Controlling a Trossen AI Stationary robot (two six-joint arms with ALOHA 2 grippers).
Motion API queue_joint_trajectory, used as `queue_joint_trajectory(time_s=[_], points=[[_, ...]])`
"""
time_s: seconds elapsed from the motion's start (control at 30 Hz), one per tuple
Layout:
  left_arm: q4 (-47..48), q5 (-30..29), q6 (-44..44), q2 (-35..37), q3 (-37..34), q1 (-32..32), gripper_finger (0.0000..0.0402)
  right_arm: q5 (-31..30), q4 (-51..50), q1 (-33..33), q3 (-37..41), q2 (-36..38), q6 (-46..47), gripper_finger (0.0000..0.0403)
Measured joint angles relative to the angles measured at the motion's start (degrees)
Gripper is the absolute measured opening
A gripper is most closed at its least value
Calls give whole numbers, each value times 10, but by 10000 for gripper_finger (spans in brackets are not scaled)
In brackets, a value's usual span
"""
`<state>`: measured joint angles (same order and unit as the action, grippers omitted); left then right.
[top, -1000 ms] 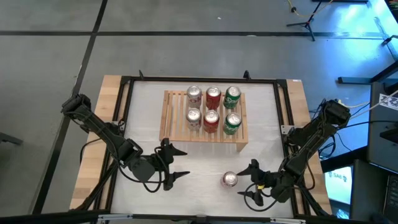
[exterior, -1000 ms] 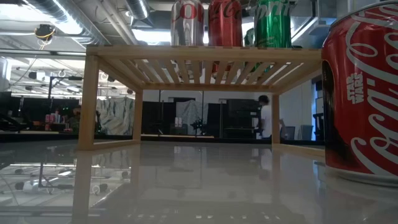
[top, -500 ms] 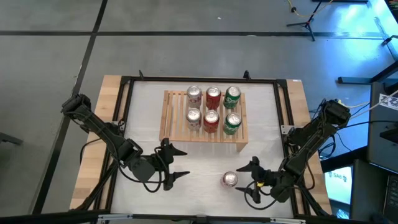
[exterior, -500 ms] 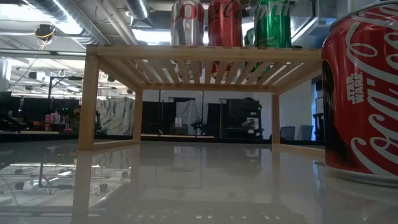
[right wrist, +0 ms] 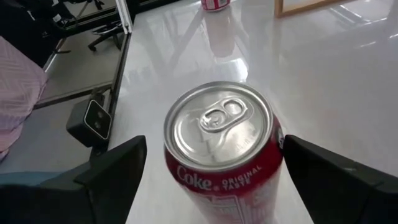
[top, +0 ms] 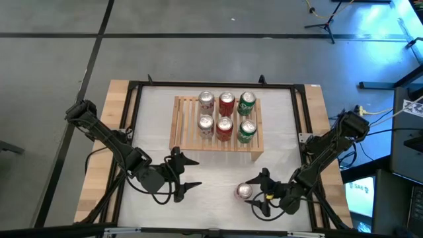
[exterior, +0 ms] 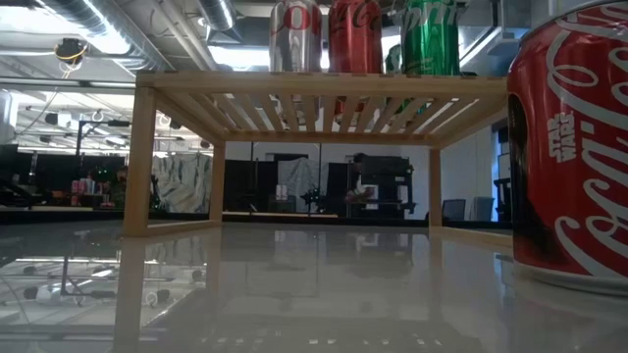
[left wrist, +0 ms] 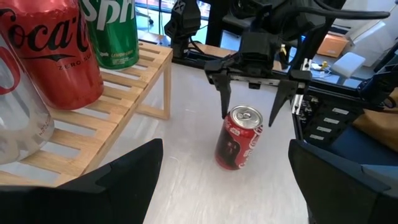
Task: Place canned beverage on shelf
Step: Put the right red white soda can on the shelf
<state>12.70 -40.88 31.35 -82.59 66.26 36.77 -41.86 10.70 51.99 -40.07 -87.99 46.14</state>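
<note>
1. Cans fill part of the wooden shelf [top: 217, 125]: six stand on its slatted top in two rows, two silver cans [top: 206, 100], two red cans [top: 227, 102] and two green cans [top: 246, 102]. The left end of the shelf top is bare.
2. One more red can [top: 244, 191] stands upright on the white table [top: 211, 178], in front of the shelf and well apart from it, toward the right.
3. The right gripper [top: 263, 192] is just beside this can. Its two fingers [left wrist: 224, 93] are spread wide, one on each side of the can near its top, and do not touch it. It holds nothing.
4. The left gripper [top: 186, 174] waits over the table in front of the shelf's left end. Its fingers are spread too and hold nothing.
5. The table is shiny and shows reflections. It has a black frame [top: 218, 84] around it and wooden boards [top: 106, 145] along the sides.
6. Under the shelf, a big room with desks and screens shows far behind.
7. Open table lies between the two grippers and between the red can and the shelf.
</note>
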Motion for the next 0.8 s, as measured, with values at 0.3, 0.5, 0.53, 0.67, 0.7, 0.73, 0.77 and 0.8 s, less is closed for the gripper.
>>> queue_joint_trajectory(time_s=[0.3,0.5,0.53,0.67,0.7,0.73,0.77,0.8], points=[[0,-2,0,0,0,0,338,-24,0,0,0,-4,-29,370],[1,-2,0,0,0,0,338,-15,-1,-12,0,-4,-34,369],[1,-2,0,0,0,0,338,-12,-1,-15,0,-4,-34,370],[1,-2,0,0,0,0,338,-8,-1,-17,0,-4,-34,369],[1,-2,0,0,0,0,338,-7,-1,-18,0,-4,-34,369],[1,-2,0,0,0,0,338,-6,-1,-18,0,-4,-34,369],[1,-2,0,0,0,0,338,-6,-1,-19,0,-4,-34,369],[1,-2,0,0,0,0,338,-8,-1,-22,0,-4,-34,369]])
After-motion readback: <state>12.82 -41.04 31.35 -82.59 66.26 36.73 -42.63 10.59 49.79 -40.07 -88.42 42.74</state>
